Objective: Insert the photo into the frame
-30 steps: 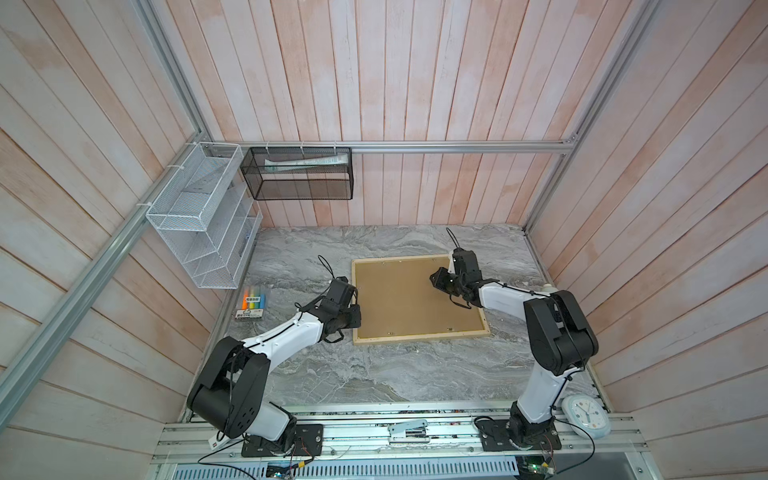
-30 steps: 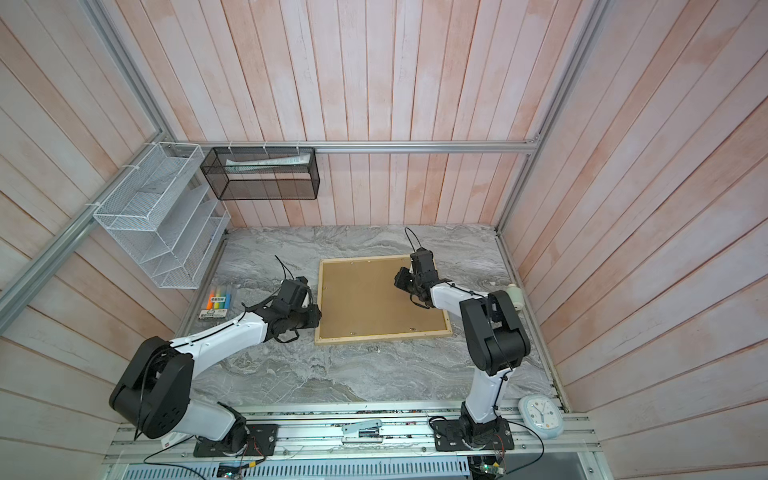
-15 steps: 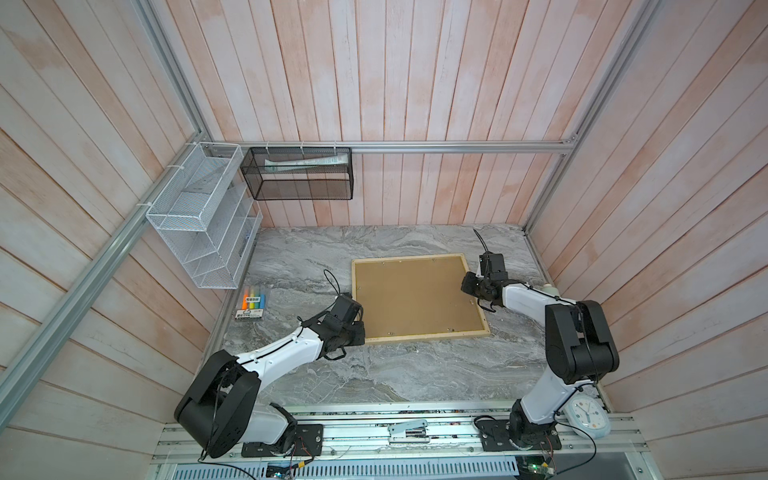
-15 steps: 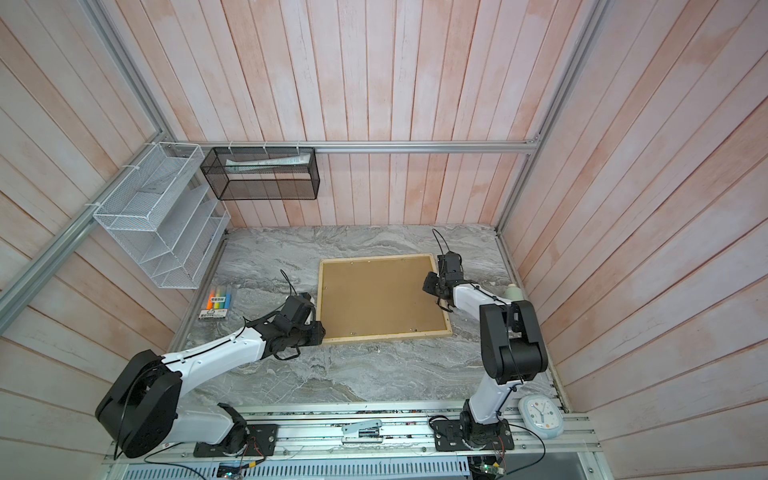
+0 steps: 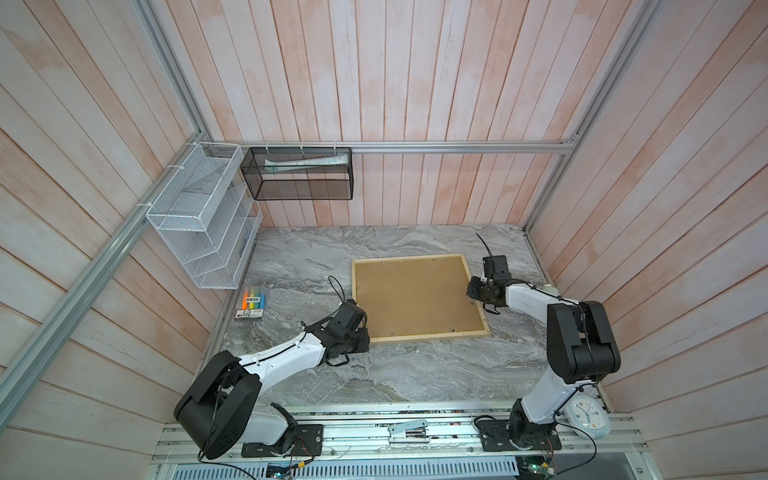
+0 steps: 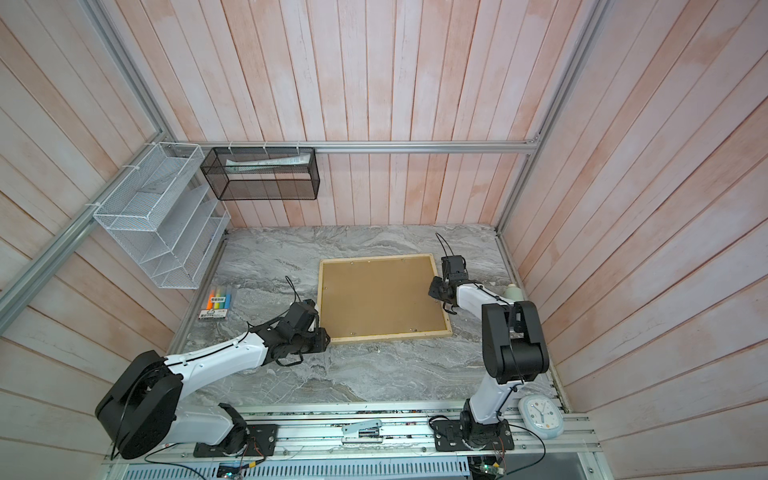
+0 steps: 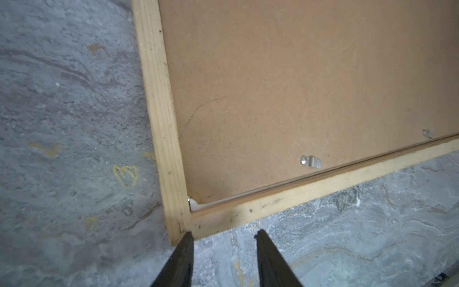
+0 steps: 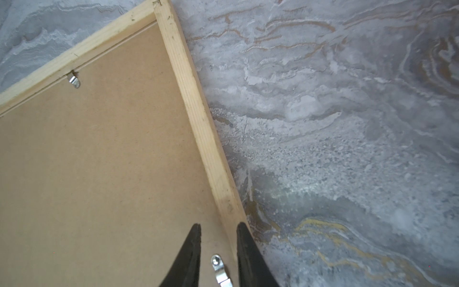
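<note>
As the pale rectangular wooden frame point(image 5: 428, 336) looks stiff, 1 rail is best pinched; left fingers point(image 7: 182, 261), right fingers point(image 8: 191, 253): part-open, empty.

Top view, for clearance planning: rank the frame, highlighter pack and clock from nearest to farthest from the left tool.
From the left tool:
1. The frame, its near-left corner at the tool tips.
2. The highlighter pack, by the left wall.
3. The clock, on the front rail, far right.
</note>
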Robot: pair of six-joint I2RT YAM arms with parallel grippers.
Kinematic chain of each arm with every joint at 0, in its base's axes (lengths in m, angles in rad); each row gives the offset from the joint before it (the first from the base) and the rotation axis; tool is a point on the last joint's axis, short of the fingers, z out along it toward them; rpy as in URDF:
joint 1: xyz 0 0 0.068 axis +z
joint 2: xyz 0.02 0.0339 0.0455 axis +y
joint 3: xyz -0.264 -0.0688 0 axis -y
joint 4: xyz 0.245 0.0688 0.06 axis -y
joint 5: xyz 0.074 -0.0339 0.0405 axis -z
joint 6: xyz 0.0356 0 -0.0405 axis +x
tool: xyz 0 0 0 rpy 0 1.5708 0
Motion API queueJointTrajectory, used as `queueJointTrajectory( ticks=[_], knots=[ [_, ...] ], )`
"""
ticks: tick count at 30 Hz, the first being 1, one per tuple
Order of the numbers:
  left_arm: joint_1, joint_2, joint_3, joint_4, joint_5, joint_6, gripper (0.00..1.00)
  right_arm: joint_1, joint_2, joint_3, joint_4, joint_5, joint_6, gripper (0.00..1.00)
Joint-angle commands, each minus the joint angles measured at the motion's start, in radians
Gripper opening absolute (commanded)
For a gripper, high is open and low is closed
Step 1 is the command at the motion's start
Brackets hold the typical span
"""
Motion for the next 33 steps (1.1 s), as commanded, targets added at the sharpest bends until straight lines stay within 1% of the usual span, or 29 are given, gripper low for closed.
queueJointTrajectory(
  ticks=[1,10,18,22,27,29,33],
  knots=[
    [-0.003,0.006,-0.01,0.027,0.01,-0.012,0.44,-0.012,0.014,0.006,-0.037,0.018,-0.021,0.28],
    [-0.003,0.026,-0.019,0.063,0.014,-0.016,0.44,-0.032,0.057,-0.003,-0.027,-0.057,-0.026,0.28],
    [0.011,0.063,-0.009,0.083,-0.011,0.006,0.45,-0.057,0.043,-0.034,-0.006,-0.104,-0.025,0.27],
    [0.04,0.093,-0.003,0.099,-0.003,0.034,0.45,-0.074,0.046,-0.051,-0.002,-0.129,-0.027,0.25],
    [0.092,0.123,0.011,0.109,0.003,0.077,0.45,-0.099,0.038,-0.087,0.025,-0.189,-0.019,0.19],
    [0.11,0.134,0.023,0.106,0.005,0.091,0.45,-0.105,0.034,-0.097,0.027,-0.195,-0.024,0.17],
    [0.115,0.138,0.056,0.085,-0.012,0.112,0.45,-0.119,0.025,-0.109,0.025,-0.189,-0.022,0.16]
  ],
)
